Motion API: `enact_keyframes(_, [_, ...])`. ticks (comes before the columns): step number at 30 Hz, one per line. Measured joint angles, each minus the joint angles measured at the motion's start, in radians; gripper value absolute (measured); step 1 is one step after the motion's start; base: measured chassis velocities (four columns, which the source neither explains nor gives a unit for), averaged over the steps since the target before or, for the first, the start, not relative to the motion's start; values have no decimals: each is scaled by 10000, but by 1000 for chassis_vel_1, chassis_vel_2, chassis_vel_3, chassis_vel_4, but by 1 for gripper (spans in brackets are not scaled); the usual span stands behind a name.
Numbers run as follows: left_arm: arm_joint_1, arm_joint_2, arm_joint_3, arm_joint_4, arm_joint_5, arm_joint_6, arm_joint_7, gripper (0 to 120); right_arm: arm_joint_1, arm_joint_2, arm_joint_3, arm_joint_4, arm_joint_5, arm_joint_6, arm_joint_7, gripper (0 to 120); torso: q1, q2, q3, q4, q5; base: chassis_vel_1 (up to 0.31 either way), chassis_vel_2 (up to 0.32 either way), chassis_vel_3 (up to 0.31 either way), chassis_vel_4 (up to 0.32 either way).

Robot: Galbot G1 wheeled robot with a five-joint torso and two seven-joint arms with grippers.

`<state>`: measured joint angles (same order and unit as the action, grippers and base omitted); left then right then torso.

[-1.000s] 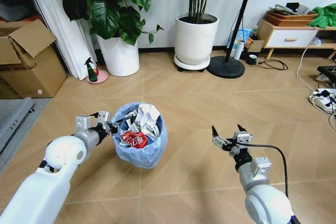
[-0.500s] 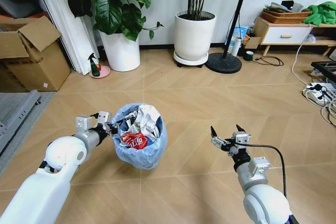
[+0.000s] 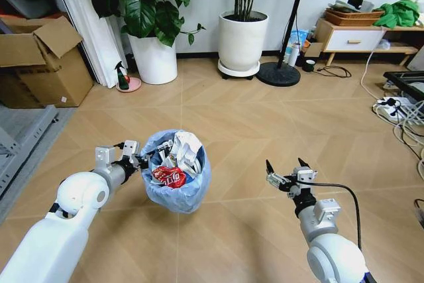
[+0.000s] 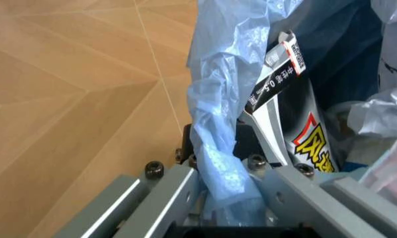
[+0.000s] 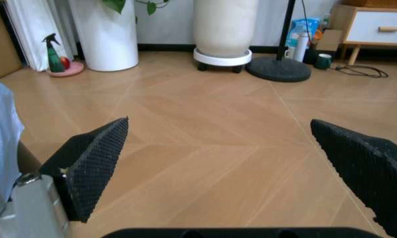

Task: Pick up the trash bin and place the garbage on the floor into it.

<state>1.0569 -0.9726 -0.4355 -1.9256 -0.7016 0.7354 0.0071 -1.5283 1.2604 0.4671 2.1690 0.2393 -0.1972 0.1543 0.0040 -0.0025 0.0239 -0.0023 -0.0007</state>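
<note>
Left gripper (image 3: 137,159) clamps the trash bin (image 3: 177,193) rim aloft; right gripper (image 3: 286,169) hovers spread apart.

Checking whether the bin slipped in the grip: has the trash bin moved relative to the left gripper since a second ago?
No. The trash bin keeps its place against the left gripper; the background shift is the camera moving.

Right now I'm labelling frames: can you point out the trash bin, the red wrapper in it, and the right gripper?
trash bin (image 3: 187,193), head view, on its blue bag-covered outer wall.
red wrapper (image 3: 169,176), head view, on its printed face.
right gripper (image 3: 286,169), head view, midway between its open fingertips.
</note>
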Motion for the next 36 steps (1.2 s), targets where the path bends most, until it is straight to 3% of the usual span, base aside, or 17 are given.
enact_keyframes(28, [-2,-78,-38,45,15,0,-10,0,44,-13,7,-92,33,43,-4,100,0,0,0,0,-2,154,-151,-152,156])
enact_keyframes(36, [392,-154,-232,-124,-165,0,-643,0,158,-18,6,-254,85,101,-5,100,-1,0,0,-1,-3,41,-60,-56,51])
